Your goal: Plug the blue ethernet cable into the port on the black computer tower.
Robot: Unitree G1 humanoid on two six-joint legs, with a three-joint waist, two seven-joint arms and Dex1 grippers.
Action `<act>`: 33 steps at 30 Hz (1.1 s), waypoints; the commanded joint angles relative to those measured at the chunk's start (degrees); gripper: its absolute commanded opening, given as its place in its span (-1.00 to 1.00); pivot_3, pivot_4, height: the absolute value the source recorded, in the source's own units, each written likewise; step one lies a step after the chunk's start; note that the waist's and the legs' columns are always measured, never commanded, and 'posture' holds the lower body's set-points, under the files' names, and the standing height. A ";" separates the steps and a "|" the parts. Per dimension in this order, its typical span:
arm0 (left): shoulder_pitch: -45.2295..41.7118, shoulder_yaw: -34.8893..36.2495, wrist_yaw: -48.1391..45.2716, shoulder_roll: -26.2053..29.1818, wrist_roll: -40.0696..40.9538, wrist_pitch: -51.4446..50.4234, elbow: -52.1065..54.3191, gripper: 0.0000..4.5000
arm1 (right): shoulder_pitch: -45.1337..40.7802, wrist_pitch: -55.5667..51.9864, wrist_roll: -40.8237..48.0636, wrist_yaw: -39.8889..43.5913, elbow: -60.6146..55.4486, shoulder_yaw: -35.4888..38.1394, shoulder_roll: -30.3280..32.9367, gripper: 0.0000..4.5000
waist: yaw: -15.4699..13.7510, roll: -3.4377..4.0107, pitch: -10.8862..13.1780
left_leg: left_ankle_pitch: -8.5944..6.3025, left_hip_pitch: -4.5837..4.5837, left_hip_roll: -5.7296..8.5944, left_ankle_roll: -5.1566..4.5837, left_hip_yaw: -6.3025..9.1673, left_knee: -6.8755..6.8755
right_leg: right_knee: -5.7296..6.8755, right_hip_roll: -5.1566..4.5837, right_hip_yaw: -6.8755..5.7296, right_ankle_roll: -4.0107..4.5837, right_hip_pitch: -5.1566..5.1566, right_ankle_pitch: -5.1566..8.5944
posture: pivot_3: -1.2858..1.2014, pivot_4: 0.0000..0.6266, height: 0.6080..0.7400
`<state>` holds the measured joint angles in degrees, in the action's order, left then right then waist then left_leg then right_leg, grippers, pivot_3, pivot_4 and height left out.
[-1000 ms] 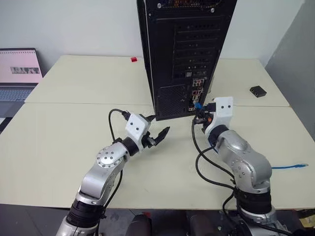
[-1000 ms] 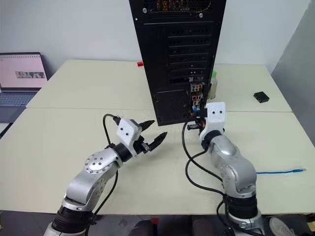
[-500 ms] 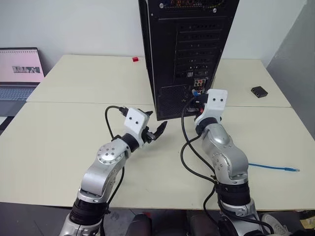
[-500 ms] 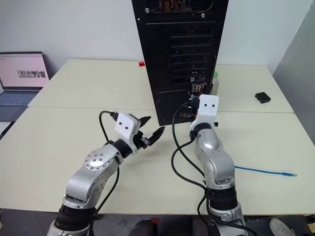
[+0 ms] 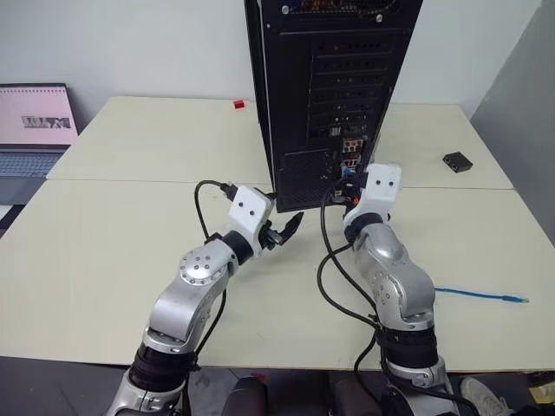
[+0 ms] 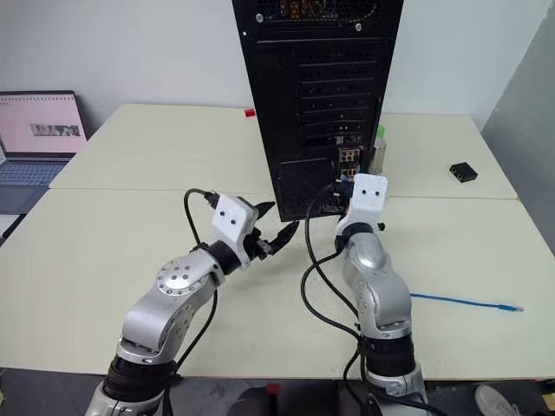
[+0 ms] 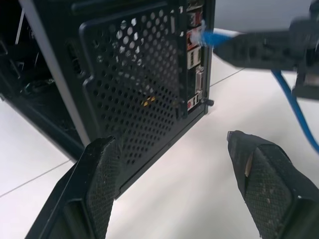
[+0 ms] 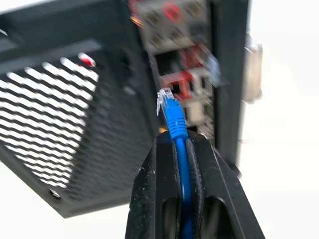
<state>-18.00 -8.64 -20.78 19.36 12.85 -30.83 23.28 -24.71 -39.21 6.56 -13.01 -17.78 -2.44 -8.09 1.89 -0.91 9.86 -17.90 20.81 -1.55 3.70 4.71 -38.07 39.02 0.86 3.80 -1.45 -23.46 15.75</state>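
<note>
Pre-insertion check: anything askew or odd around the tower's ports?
Nothing stands out. The right pincer is shut on the blue ethernet cable, plug clear of the port cluster on the black computer tower. The left pincer is open near the mesh vent.

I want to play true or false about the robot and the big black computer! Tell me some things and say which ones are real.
1. The right claw is pinching the blue ethernet cable. True.
2. The plug is already inside the port. False: its clear tip sits just in front of the connectors.
3. The left claw is holding something. False: it is open and empty.
4. The black computer tower stands upright on the table. True.
5. The laptop is shut. False: its screen is open and lit.
</note>
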 commanded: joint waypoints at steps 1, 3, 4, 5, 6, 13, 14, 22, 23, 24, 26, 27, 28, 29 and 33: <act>-0.72 -0.46 -0.47 -0.29 -0.48 0.39 2.79 0.57 | -0.17 0.64 -0.81 -0.93 -2.95 0.24 -1.15 -1.00 | 0.01 0.00 0.00 | 0.00 0.00 0.00 0.00 0.00 0.00 | 0.00 0.00 0.00 0.00 -0.01 0.00 | 0.03 -0.52 1.00; -0.82 -0.46 -0.58 -0.31 -0.50 0.34 2.71 0.57 | -0.45 1.09 -0.79 -0.90 -2.43 0.63 -1.55 -1.00 | 0.03 0.00 0.00 | 0.00 0.00 -0.01 0.00 0.00 0.01 | 0.01 0.01 0.00 0.00 -0.01 0.00 | 0.03 -0.52 1.00; -0.86 -0.44 -0.65 -0.28 -0.50 0.35 2.68 0.57 | -0.63 1.13 -0.84 -0.83 -2.24 0.70 -1.67 -1.00 | 0.03 0.00 0.00 | 0.00 0.00 -0.01 0.00 0.00 0.01 | 0.01 0.01 0.00 0.00 -0.01 0.00 | 0.03 -0.52 1.00; -0.88 -0.43 -0.70 -0.24 -0.55 0.37 2.64 0.57 | -0.82 1.15 -0.80 -0.67 -2.04 0.71 -1.77 -1.00 | 0.03 0.00 0.00 | 0.00 0.00 -0.01 0.00 0.01 0.01 | 0.01 0.01 -0.01 0.00 -0.01 0.00 | 0.03 -0.52 1.00; -0.90 -0.40 -0.73 -0.21 -0.57 0.37 2.59 0.57 | -1.02 1.11 -0.80 -0.53 -1.85 0.65 -1.82 -1.00 | 0.03 0.00 0.00 | 0.00 0.00 -0.01 0.00 0.01 0.01 | 0.01 0.01 -0.01 0.00 -0.01 0.00 | 0.03 -0.52 1.00; -0.06 0.18 -1.05 0.38 -1.16 0.71 2.30 0.57 | -2.40 1.03 -0.93 0.44 -0.96 -0.21 -1.79 -1.00 | 0.05 0.00 0.00 | 0.00 0.00 -0.01 0.00 0.00 0.01 | 0.00 0.01 0.00 0.00 -0.01 0.00 | 0.03 -0.52 1.00; 0.19 0.37 -1.09 0.59 -1.38 0.93 2.05 0.57 | -2.60 1.05 -0.98 0.54 -0.79 -0.33 -1.79 -1.00 | 0.06 0.00 0.00 | 0.00 0.00 0.00 0.00 0.00 0.01 | 0.00 0.01 0.00 0.00 -0.01 0.00 | 0.03 -0.52 1.00; 1.48 0.89 -1.36 1.32 -2.56 2.06 1.58 0.57 | -3.65 1.17 -1.30 1.10 -0.20 -1.11 -1.74 -1.00 | 0.07 0.01 0.00 | 0.00 0.00 0.00 0.00 0.00 0.03 | -0.01 0.01 0.01 0.00 -0.03 0.00 | 0.03 -0.52 1.00; 1.49 0.92 -1.36 1.28 -2.62 2.09 1.55 0.57 | -3.72 1.23 -1.27 1.11 -0.07 -1.14 -1.77 -1.00 | 0.07 0.01 0.00 | 0.00 0.01 -0.01 0.00 0.00 0.03 | -0.01 0.01 0.00 0.00 -0.03 0.00 | 0.03 -0.52 1.00; 1.48 0.95 -1.35 1.23 -2.67 2.12 1.52 0.57 | -3.83 1.28 -1.24 1.17 0.07 -1.20 -1.77 -1.00 | 0.07 0.00 0.00 | 0.00 0.01 -0.01 0.00 0.00 0.03 | -0.01 0.01 0.00 0.00 -0.03 0.00 | 0.03 -0.52 1.00; 1.46 0.96 -1.36 1.13 -2.80 2.14 1.44 0.57 | -4.10 1.44 -1.29 1.24 0.39 -1.33 -1.71 -1.00 | 0.07 0.01 0.00 | 0.00 0.01 0.00 0.00 -0.01 0.02 | -0.01 0.01 0.01 0.00 -0.03 0.00 | 0.03 -0.52 1.00; 1.46 0.96 -1.37 1.10 -2.83 2.16 1.42 0.57 | -4.19 1.48 -1.30 1.26 0.52 -1.34 -1.69 -1.00 | 0.07 0.01 0.00 | 0.00 0.01 0.00 0.00 -0.01 0.02 | -0.01 0.01 0.01 0.00 -0.03 0.00 | 0.03 -0.52 1.00; 1.44 0.95 -1.36 1.04 -2.87 2.17 1.36 0.57 | -4.39 1.75 -1.34 1.21 0.85 -1.21 -1.65 -1.00 | 0.08 0.01 0.00 | 0.00 0.01 -0.01 0.00 -0.01 0.03 | -0.01 0.01 0.01 0.00 -0.03 0.00 | 0.03 -0.52 1.00; 1.39 0.91 -1.35 0.99 -2.92 2.21 1.30 0.57 | -4.61 1.94 -1.37 1.18 1.16 -1.07 -1.58 -1.00 | 0.07 0.01 0.00 | 0.00 0.01 -0.01 0.00 0.00 0.03 | -0.01 0.01 0.01 0.00 -0.03 0.00 | 0.03 -0.52 1.00; 1.30 0.80 -1.45 0.88 -2.95 2.22 1.17 0.57 | -5.32 2.51 -1.57 0.94 1.91 -0.63 -1.31 -1.00 | 0.09 0.01 0.01 | 0.00 0.01 -0.01 0.00 -0.01 0.03 | -0.01 0.01 0.01 0.00 -0.03 0.00 | 0.03 -0.52 1.00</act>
<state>-16.29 -8.53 -22.01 20.33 10.22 -29.80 23.17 -27.97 -38.39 5.43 -12.32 -14.84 -3.08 -8.59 1.98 -0.91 9.86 -17.90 20.82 -1.56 3.70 4.70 -38.04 39.01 0.87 3.81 -1.45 -23.49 15.75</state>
